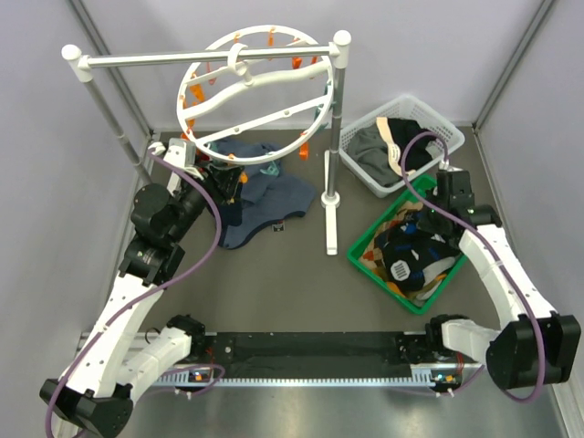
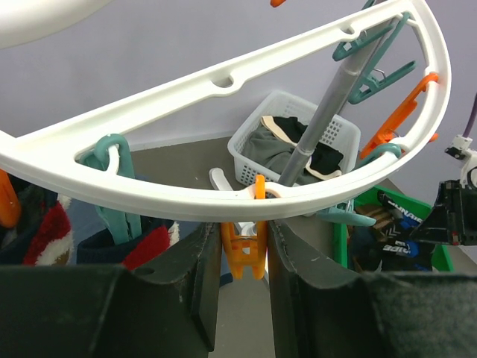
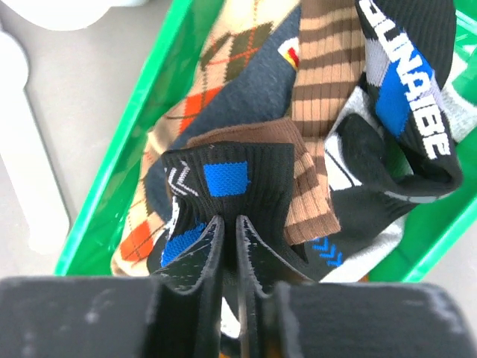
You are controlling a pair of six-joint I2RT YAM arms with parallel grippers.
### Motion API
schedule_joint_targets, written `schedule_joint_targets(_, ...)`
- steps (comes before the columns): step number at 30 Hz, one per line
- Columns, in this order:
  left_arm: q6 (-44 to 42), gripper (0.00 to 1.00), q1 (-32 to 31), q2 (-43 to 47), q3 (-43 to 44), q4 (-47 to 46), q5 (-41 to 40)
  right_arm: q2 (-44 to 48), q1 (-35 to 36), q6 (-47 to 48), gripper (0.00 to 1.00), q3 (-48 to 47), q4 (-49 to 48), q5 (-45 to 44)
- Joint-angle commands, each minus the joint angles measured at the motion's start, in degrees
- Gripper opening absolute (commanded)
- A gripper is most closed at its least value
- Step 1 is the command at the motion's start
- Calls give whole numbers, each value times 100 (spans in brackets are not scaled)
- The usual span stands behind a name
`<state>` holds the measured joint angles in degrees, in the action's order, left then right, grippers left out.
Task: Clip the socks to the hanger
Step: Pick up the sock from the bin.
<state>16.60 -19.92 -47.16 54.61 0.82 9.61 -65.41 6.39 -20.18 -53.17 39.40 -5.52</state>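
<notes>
The round white hanger (image 1: 255,87) hangs from the rack bar at the back left, with orange and teal clips on its ring. My left gripper (image 1: 224,173) is under its near rim. In the left wrist view the jaws (image 2: 244,261) are shut on an orange clip (image 2: 244,250) that hangs from the ring (image 2: 223,198). A dark sock with red and white marks (image 2: 45,239) shows at the left below the ring. My right gripper (image 1: 429,224) is over the green bin and is shut (image 3: 230,224) on the cuff of a black sock with blue squares (image 3: 238,179). Several more socks (image 3: 328,74) lie in the bin.
The green bin (image 1: 365,239) sits at the right and a white basket of bigger clothes (image 1: 447,137) behind it. The white rack's right post (image 1: 333,182) stands between the hanger and the bin. A blue-grey garment (image 1: 274,196) lies on the table under the hanger.
</notes>
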Motion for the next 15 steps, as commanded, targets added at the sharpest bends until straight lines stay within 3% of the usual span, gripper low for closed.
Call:
schedule_joint_targets(1,54,0,32,-4,-29,-231,94,318,81,76,13,-335,297,392)
schedule_joint_targets(11,115,0,67,-39,-47,-284,182,731,73,-381,20,1053,156,666)
schedule_joint_targets(14,142,0,67,-31,-47,-293,199,757,73,-320,13,1124,51,569)
schedule_joint_targets(15,133,0,67,-30,-47,-293,191,775,81,-293,7,1107,16,578)
